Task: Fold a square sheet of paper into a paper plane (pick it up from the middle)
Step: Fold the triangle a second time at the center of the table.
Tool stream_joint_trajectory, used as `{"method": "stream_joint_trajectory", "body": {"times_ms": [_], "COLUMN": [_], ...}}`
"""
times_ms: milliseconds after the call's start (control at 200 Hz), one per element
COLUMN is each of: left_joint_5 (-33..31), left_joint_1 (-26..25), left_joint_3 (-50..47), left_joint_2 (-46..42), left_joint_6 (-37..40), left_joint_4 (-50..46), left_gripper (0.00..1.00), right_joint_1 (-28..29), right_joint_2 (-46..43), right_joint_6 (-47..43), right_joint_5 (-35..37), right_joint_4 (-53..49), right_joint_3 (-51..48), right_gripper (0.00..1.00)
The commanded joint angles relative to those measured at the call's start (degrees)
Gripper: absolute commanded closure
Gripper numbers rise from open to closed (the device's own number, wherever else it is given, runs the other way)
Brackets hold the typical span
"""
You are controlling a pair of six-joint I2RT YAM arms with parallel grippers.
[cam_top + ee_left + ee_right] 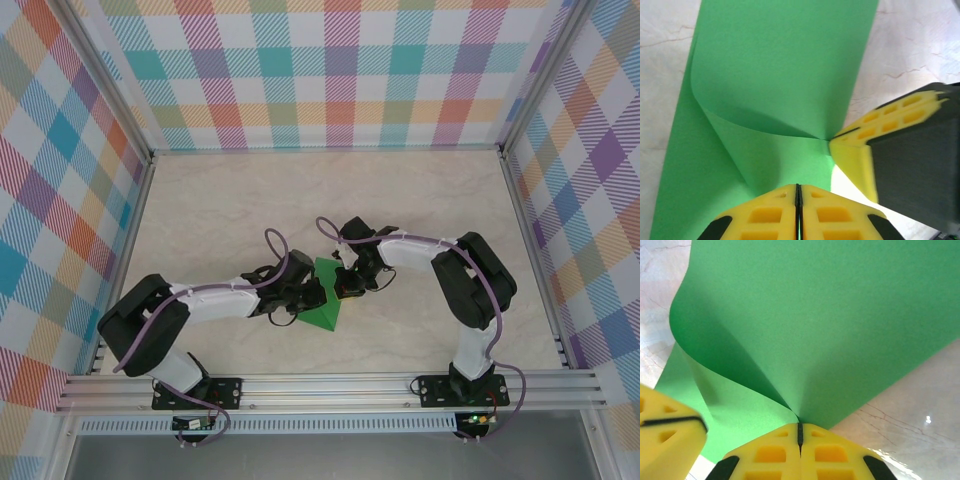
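The square sheet of paper is bright green and lies between the two arms near the table's middle. One flap of the sheet curls up off the flat lower layer. My right gripper is shut on that flap, and the paper narrows to a point at its tips. In the left wrist view its yellow fingers hold the flap's corner. My left gripper is shut, its tips down on the lower layer near the sheet's right edge. In the top view the left gripper and the right gripper nearly meet over the sheet.
The pale marble tabletop is walled by checked panels at the back and both sides. An aluminium rail carrying the arm bases runs along the near edge.
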Motion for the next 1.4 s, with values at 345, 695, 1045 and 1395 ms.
{"method": "stream_joint_trajectory", "body": {"times_ms": [345,695,1045,1395], "left_joint_5": [2.05,0.35,-0.38,-0.03], "left_joint_1": [-0.81,-0.77,-0.84,-0.89], "left_joint_3": [1.58,1.53,1.13,1.2], "left_joint_2": [2.58,4.43,4.87,6.02], "left_joint_6": [0.56,0.74,0.65,0.7], "left_joint_4": [1.8,-0.53,-0.83,-1.01], "left_gripper": [0.9,0.91,0.91,0.91], "right_joint_1": [-0.25,-0.25,-0.23,-0.24], "right_joint_2": [0.66,1.1,2.05,1.29], "right_joint_6": [-1.06,-1.27,-1.4,-1.39], "right_joint_5": [0.56,-0.65,-0.38,0.74], "right_joint_4": [-0.95,-0.52,-0.95,-1.97], "right_joint_3": [1.42,1.51,2.3,1.78], "right_gripper": [0.96,0.96,0.96,0.96]}}
